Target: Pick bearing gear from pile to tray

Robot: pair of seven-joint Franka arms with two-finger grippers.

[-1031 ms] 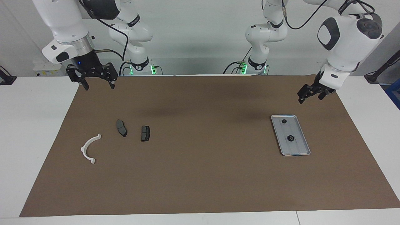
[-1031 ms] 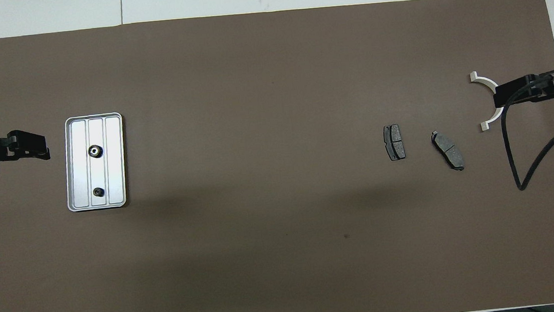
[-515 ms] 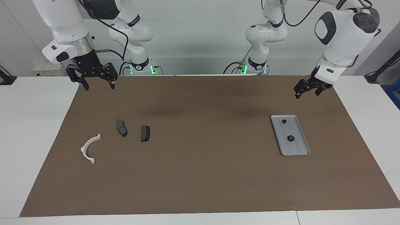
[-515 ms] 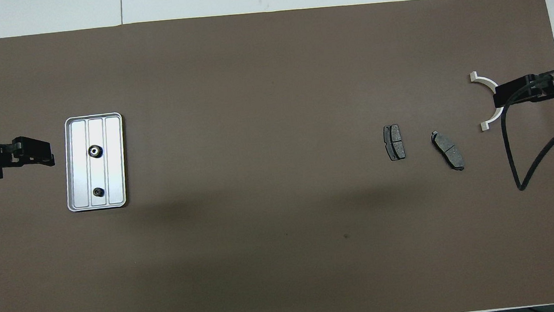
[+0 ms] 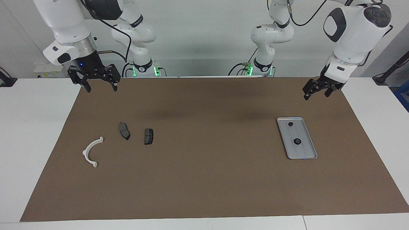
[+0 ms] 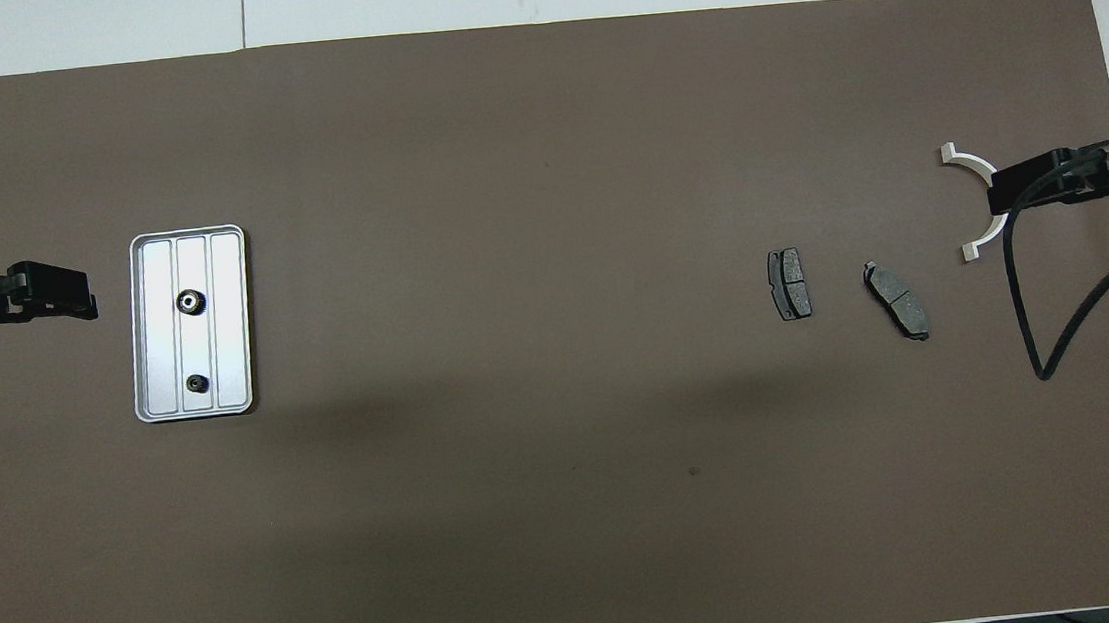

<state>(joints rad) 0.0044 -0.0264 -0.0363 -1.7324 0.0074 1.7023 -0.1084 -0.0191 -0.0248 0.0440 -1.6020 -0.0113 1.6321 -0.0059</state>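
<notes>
Two gears sit in our tray (image 5: 307, 156).
Our left gripper (image 5: 317, 92) and right gripper (image 5: 99, 87) hang wide apart, holding nothing, over the brown mat (image 5: 204, 179).

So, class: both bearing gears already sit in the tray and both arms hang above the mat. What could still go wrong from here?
1. The two gears lie loose in the low-rimmed tray; a knock could spill them.
2. The open left gripper hangs close to the tray and might clip it if it descends.
3. The open right gripper could mistakenly fetch a brake pad or the white arc.
</notes>
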